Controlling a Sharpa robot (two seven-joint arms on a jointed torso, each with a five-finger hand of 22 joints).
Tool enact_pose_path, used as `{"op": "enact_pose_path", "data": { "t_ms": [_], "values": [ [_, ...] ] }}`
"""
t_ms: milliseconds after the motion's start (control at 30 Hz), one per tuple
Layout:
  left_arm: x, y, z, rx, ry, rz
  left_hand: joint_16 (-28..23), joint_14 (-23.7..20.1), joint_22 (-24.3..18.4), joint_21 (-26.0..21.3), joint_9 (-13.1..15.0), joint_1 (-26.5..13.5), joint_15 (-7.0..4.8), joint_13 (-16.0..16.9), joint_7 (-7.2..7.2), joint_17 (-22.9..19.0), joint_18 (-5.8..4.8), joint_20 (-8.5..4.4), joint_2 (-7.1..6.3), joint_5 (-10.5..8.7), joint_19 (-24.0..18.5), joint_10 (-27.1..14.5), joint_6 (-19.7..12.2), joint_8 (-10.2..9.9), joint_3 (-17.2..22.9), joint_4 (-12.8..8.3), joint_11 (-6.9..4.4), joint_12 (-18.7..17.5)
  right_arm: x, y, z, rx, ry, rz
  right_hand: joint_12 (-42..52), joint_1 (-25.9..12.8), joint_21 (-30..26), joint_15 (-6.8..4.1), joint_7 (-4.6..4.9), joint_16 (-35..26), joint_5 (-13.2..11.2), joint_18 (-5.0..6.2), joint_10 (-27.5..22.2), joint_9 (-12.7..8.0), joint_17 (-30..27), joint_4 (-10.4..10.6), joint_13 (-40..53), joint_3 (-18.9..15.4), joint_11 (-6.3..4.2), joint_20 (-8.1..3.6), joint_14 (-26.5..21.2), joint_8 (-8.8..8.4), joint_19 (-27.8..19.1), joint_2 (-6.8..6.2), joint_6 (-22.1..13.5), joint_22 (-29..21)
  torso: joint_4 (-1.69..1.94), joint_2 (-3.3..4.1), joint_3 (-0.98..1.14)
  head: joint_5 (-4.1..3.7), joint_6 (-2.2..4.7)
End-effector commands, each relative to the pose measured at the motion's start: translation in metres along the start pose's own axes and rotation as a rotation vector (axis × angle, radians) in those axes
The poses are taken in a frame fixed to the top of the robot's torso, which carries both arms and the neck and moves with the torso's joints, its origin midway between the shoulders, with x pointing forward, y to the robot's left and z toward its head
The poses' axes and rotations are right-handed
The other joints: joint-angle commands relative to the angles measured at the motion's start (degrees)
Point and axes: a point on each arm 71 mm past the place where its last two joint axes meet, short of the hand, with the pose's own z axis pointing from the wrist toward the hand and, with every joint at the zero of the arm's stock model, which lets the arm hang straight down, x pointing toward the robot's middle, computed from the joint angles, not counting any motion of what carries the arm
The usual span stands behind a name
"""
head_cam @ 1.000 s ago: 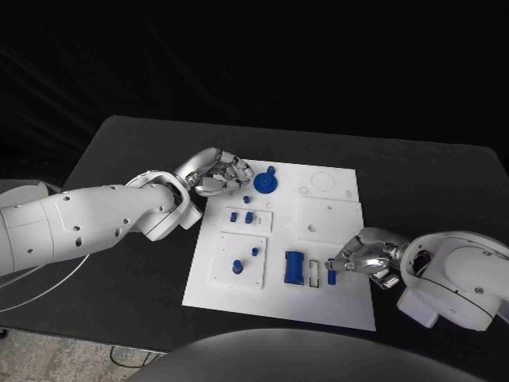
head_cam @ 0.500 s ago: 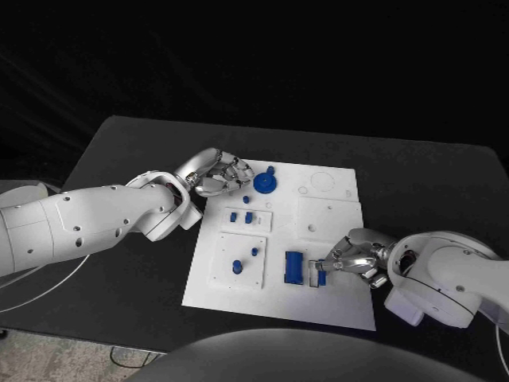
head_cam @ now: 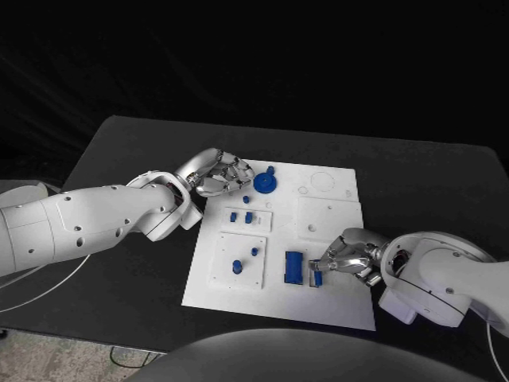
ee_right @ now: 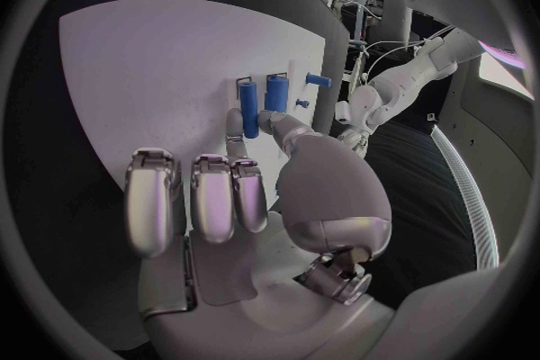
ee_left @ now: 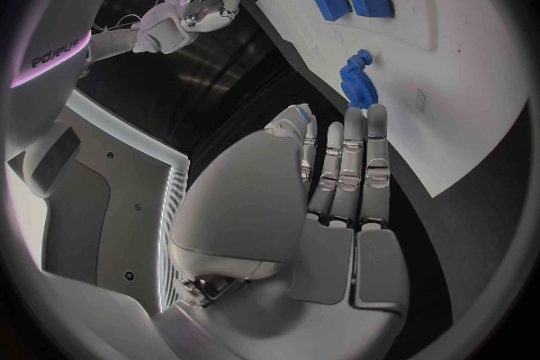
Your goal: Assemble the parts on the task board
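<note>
The white task board [head_cam: 324, 208] lies mid-table. My right hand [head_cam: 348, 258] is over its near right part and pinches a narrow blue part [head_cam: 320, 276] between thumb and a finger. The part stands at a slot beside the wide blue block [head_cam: 293, 267]. The right wrist view shows that narrow part [ee_right: 248, 97] next to the block [ee_right: 275, 93]. My left hand [head_cam: 217, 173] hovers at the board's far left corner, fingers curled, close to the blue gear [head_cam: 266, 185]. Nothing shows between its thumb and a finger.
Two small blue pieces [head_cam: 241, 216] stand on a raised white plate left of centre. Two more [head_cam: 246, 260] sit on the plate nearer me. Round recesses [head_cam: 321, 181] mark the board's far right. Black table [head_cam: 426, 179] surrounds the board.
My right hand has moved slightly left with the narrow blue part, to the slot beside the wide block. The left hand has stayed still.
</note>
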Motion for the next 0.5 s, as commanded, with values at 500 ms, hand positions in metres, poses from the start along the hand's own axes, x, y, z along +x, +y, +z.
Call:
{"op": "enact_pose_path", "data": {
  "t_ms": [500],
  "values": [
    [0.0026,-0.0011,0.001,0.005,0.016,-0.012,0.3,0.2,0.0,0.2,0.1,0.7,0.14,-0.1,0.19,-0.1,0.69,0.2,-0.02,0.39,0.2,0.2,-0.4,0.3,0.3,0.1,0.38,0.3,0.0035,-0.0023,0.0047,0.009,0.019,-0.084,0.2,-7.3,-0.6,0.83,0.0,-0.3,-10.1,-0.54,6.1,-1.3,1.3,4.2,15.1,-2.9,0.31,0.76,3.7,-0.21,2.7,0.41,0.2,12.3,-0.05,0.02,0.03,0.16,0.0]
  ]
}}
